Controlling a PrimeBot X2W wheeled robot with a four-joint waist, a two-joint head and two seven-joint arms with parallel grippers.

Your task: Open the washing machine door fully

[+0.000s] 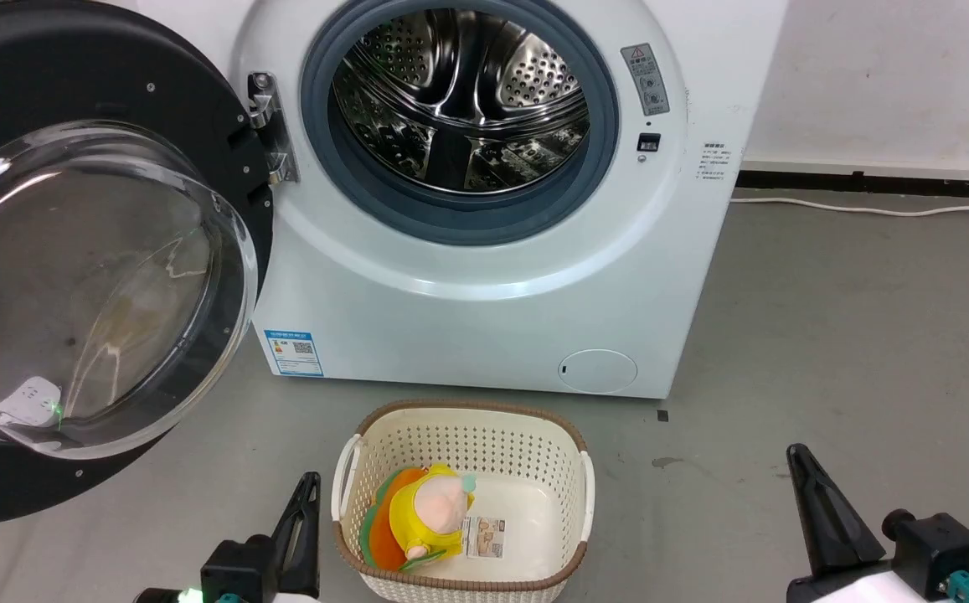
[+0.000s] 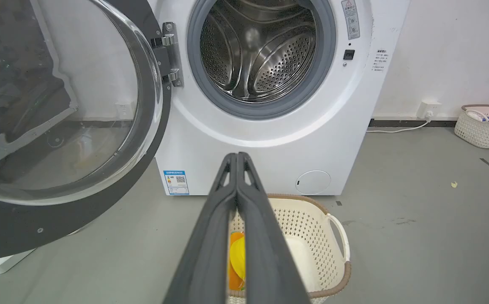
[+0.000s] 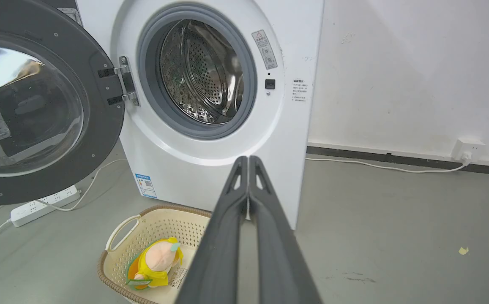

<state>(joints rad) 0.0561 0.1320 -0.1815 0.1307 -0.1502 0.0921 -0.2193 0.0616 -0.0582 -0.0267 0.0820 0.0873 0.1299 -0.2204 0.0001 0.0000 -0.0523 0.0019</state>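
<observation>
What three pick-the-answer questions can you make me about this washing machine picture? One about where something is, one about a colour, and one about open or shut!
1. On the white box-shaped washing machine, the large round glossy black door with the clear glass bowl window is:
A) shut tight
B) swung open
C) missing

2. The rubber seal ring around the machine's opening is:
A) grey
B) red
C) green

3. The yellow plush toy lies:
A) inside the machine
B) in the cream perforated plastic basket
C) on a chair

Answers:
1 B: the door stands out to the left on its metal hinge, leaving the opening uncovered.
2 A: the ring looks grey against the white front.
3 B: the toy rests on the basket's bottom, in front of the machine.
</observation>
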